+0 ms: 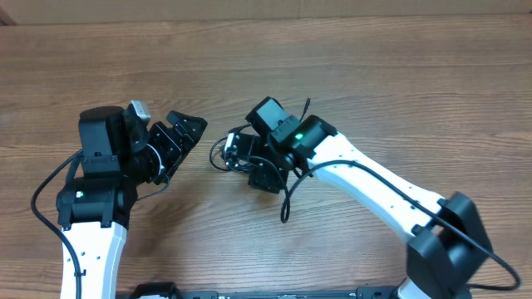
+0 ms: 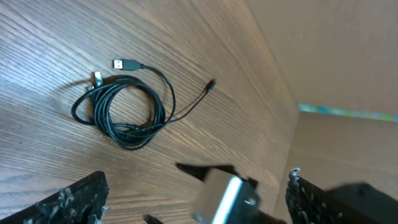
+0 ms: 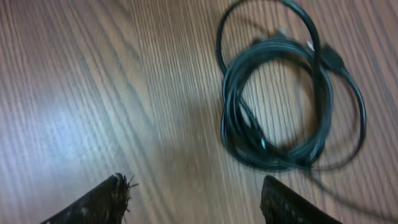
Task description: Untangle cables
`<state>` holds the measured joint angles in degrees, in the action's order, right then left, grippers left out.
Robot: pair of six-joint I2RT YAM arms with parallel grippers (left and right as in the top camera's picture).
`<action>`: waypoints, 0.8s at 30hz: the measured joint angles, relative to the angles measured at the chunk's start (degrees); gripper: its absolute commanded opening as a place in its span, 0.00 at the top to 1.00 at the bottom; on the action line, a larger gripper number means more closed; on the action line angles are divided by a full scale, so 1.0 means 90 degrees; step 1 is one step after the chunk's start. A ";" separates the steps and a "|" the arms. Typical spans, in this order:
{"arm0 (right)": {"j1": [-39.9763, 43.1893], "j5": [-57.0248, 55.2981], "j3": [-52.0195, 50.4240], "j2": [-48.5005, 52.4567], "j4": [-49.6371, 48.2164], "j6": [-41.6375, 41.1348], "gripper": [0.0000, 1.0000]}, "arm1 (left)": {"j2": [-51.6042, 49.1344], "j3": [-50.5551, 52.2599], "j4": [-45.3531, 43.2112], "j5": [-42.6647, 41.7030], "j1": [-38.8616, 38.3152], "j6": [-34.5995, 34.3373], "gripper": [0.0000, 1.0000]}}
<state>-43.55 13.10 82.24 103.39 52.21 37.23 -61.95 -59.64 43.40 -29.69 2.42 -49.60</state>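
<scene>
Found cables point(image 2: 124, 112) coiled in one black bundle, flat on wooden table point(image 1: 332, 50) between both grippers — several plug ends point(image 2: 121, 64) sticking out. Noted left gripper point(image 1: 184, 139) spread wide, holding nothing. Noted right gripper point(image 3: 196, 199) parted, empty — coil lying just ahead of its fingertips.

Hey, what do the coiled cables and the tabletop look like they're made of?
Cables: probably plastic or rubber sheathing, black, faint sheen, bending in loose loops. Table: wood or wood-look laminate, I cannot tell which; brown grain lines, soft glare.
</scene>
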 measured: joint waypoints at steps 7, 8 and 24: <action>0.0012 0.0221 -0.0034 0.0299 -0.0935 0.0823 0.34 | 0.0000 0.0000 -0.0019 0.0000 0.0000 0.0000 0.07; 0.0032 0.0238 -0.0061 0.0335 -0.1086 0.0923 0.34 | 0.0000 0.0000 -0.0019 0.0000 0.0000 0.0000 0.07; 0.0316 0.0372 -0.0233 0.1535 -0.1889 0.1377 0.74 | 0.0000 0.0000 -0.0019 0.0000 0.0000 0.0000 0.05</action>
<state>-40.71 16.45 80.14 117.21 35.20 49.63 -61.95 -59.64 43.22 -29.69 2.42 -49.60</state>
